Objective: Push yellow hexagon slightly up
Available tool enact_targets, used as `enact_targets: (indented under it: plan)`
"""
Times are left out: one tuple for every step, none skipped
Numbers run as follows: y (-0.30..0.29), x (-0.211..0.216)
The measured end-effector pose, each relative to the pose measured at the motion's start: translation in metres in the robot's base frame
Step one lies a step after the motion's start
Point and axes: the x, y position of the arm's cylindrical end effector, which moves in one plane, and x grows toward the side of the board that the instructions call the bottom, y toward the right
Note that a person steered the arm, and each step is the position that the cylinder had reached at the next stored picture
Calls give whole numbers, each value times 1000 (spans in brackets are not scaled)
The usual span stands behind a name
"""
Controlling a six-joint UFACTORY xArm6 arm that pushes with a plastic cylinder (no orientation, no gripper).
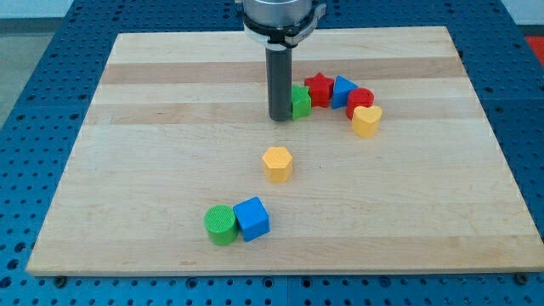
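The yellow hexagon (278,162) lies near the middle of the wooden board (127,170). My tip (280,118) stands above it in the view, a short gap apart and not touching it. The tip is right next to the left side of a green block (301,101), which the rod partly hides.
To the right of the tip runs a cluster: a red star (319,87), a blue triangle (342,89), a red cylinder (360,100) and a yellow heart (366,121). A green cylinder (221,225) and a blue cube (252,218) sit together at the lower left.
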Motion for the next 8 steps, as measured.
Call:
enact_targets:
  plan:
    - [-21, 28]
    - [-50, 70]
    - [-75, 95]
    - [-71, 127]
    - [-49, 135]
    - [-26, 125]
    - [-19, 102]
    - [-18, 86]
